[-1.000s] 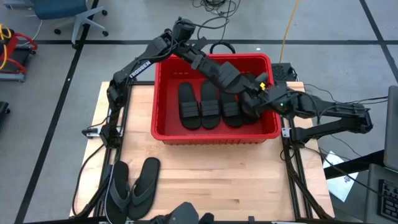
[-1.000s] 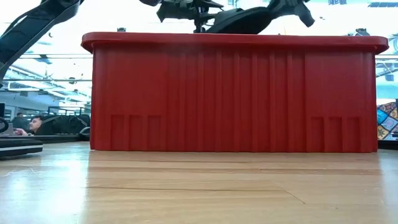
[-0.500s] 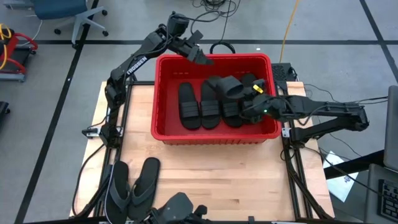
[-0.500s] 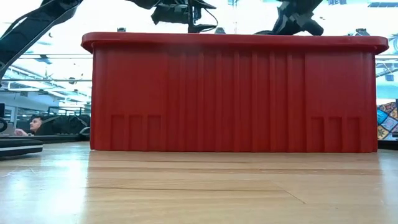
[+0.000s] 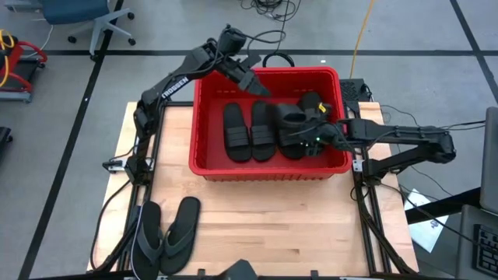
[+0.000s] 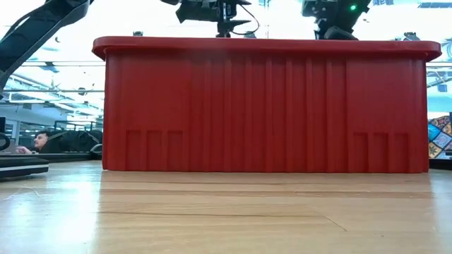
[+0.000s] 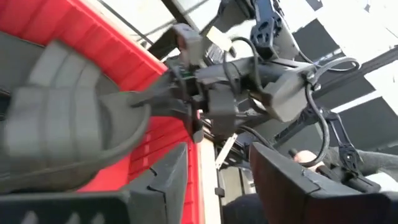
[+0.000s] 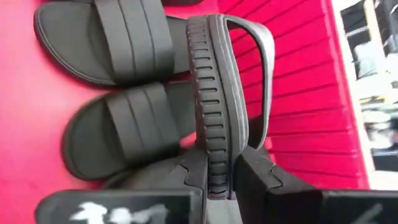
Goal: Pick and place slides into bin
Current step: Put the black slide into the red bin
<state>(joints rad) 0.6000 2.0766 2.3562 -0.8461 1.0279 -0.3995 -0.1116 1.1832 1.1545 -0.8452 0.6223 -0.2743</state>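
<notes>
Flip-flops: two flat thong sandals on the surface at 7 o'clock, nearest, side by side, not yet binned; smooth thin soles, one looks greyer.
Bin: red plastic, thick rim, ribbed walls, centre of the surface; slides lie in a row on its floor, broad ribbed band straps up.
Right gripper: inside the bin toward 3 o'clock, pinched narrow on the edge of a slide stood on its side, grooved sole rim showing.
Left gripper: over the bin's far rim at 12 o'clock, fingers apart, holding nothing.
Change: over the last second the left arm has barely moved, and the right has come down into the bin.
Meaning: likely a slide delivered; right one needs laying flat, flip-flops remain.
</notes>
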